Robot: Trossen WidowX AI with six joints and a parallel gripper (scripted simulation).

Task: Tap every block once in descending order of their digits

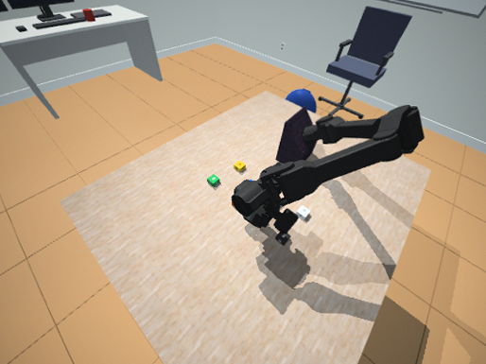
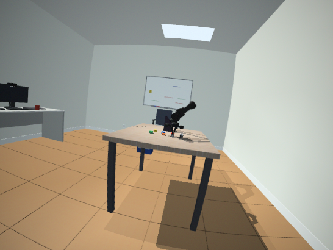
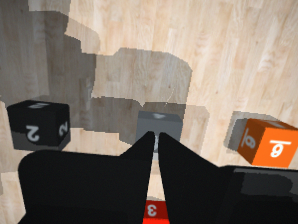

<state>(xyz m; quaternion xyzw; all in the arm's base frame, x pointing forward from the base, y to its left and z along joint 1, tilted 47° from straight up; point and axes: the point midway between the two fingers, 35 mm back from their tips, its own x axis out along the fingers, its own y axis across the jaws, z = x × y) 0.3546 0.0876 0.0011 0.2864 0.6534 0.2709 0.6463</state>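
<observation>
My gripper is shut, its tips together at the near side of the grey block, overlapping its face in the wrist view; contact cannot be told. A partly hidden 4 shows on it. The black block shows 2 and stands left in the wrist view. The orange block shows an underlined 6 or 9, right. The red block shows 3 behind the fingers. Green block, yellow block and white block have unreadable digits. The blue block is mostly hidden by the arm in the top view.
The arm reaches over the wooden table from its dark base. Its body hides the grey and red blocks in the top view. Black and orange blocks flank the fingers closely. Shadows fall across the table around the grey block.
</observation>
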